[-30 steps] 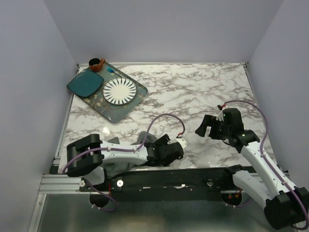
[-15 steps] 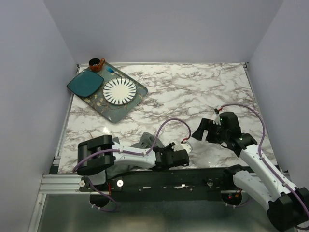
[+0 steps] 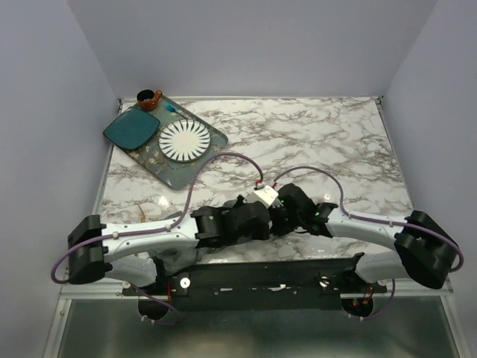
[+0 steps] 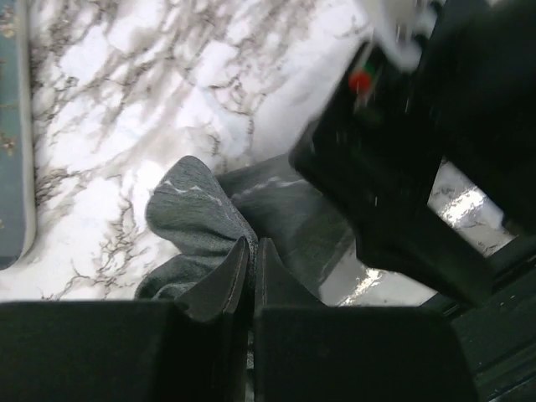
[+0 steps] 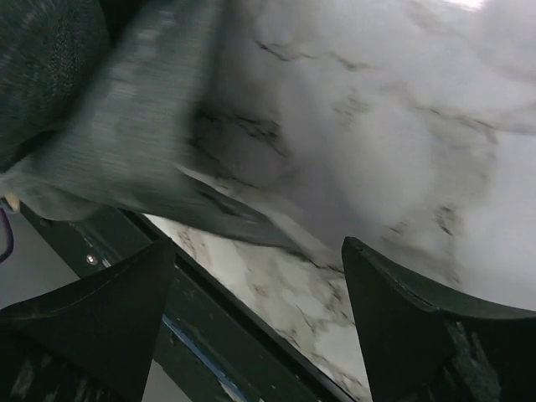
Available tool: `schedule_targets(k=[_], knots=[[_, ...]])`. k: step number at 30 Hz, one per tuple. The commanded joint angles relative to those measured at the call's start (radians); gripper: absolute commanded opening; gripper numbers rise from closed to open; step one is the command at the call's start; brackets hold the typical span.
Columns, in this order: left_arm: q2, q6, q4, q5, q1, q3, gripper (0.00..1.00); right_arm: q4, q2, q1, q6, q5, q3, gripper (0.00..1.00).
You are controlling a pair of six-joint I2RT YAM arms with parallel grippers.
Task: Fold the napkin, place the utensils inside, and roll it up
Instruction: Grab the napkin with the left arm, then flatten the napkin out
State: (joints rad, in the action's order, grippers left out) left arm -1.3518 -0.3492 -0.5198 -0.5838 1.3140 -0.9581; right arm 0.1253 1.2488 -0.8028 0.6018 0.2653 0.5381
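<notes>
Honestly, the napkin [image 4: 197,213] looks like light, floppy cloth, bunched at the worktop's [image 3: 320,142] near edge. The left gripper [image 4: 249,251] is pinched onto a fold and the right gripper [image 5: 258,247] hangs spread wide beside it. I'd grab corners, since it'll sag.

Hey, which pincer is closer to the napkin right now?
Left. The left pincer is shut on a fold of the napkin. The right pincer is open, with the cloth just ahead of it.
</notes>
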Motion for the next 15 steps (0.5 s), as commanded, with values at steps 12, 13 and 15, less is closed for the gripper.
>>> schedule_targets(k=[12, 13, 15], knots=[[0.379, 0.013, -0.063, 0.11, -0.225, 0.058, 0.0, -0.056, 0.135, -0.147, -0.008, -0.338, 0.221, 0.01], [0.393, 0.024, -0.065, 0.095, -0.243, 0.038, 0.0, 0.079, 0.111, -0.147, -0.008, -0.407, 0.25, 0.01], [0.436, 0.071, -0.039, 0.018, -0.301, 0.009, 0.0, 0.244, 0.031, -0.136, -0.011, -0.635, 0.307, 0.01]])
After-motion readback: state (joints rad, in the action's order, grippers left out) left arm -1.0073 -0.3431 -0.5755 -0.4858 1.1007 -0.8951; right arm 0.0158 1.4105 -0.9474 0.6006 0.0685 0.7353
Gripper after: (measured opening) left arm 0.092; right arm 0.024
